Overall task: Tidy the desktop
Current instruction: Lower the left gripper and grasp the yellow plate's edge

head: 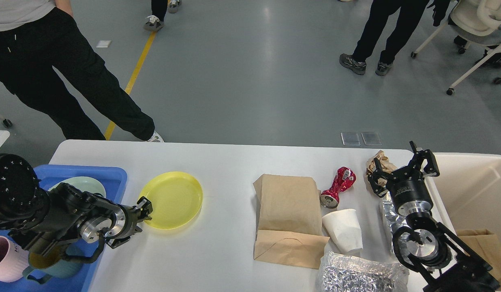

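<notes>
1. Bench (226, 162): broad white top, matte, rounded corners, spanning the lower half of the frame from left to right.
2. Left edge: blue tray (112, 178) holding a pale green dish (86, 184), a pink mug (3, 259) and a teal mug (52, 265).
3. Left gripper (144, 210), lower left: fingers at the near rim of the yellow plate (173, 199); seen small and dark, so I cannot tell whether they are closed on the rim or merely touching.
4. Centre: brown paper bag (289, 221) lying flat; just right of it a crushed red can (337, 187) and a white paper cup (344, 230) on its side.
5. Bottom centre-right: crumpled foil (356, 275).
6. Right gripper (400, 170), upper right of the bench: fingers spread wide, holding nothing, just beside crumpled brown paper (378, 160).
7. Far right: cream bin (477, 190).
</notes>
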Motion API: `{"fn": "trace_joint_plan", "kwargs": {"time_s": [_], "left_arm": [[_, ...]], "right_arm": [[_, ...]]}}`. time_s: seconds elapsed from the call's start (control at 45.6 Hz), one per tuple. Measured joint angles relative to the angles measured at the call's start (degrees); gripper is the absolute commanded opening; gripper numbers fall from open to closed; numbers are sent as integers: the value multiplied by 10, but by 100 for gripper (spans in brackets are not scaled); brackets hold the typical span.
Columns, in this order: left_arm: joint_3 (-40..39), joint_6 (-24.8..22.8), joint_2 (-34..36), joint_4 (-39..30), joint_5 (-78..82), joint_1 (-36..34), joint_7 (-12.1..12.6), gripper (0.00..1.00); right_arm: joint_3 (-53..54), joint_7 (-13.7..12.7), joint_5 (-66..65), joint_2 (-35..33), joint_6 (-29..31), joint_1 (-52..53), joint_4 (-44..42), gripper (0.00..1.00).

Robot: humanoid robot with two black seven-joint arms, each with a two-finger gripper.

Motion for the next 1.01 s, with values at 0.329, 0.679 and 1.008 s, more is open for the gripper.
{"fn": "trace_joint_plan", "kwargs": {"time_s": [0.329, 0.679, 1.008], "left_arm": [[-8, -14, 1, 9, 44, 2, -2, 0], [-9, -40, -1, 12, 57, 4, -1, 0], [30, -106, 49, -124, 78, -150, 32, 0]], "right_arm": [[0, 0, 0, 0, 0, 0, 0, 100], [0, 0, 0, 0, 0, 0, 0, 100], [0, 0, 1, 0, 0, 0, 0, 100]]}}
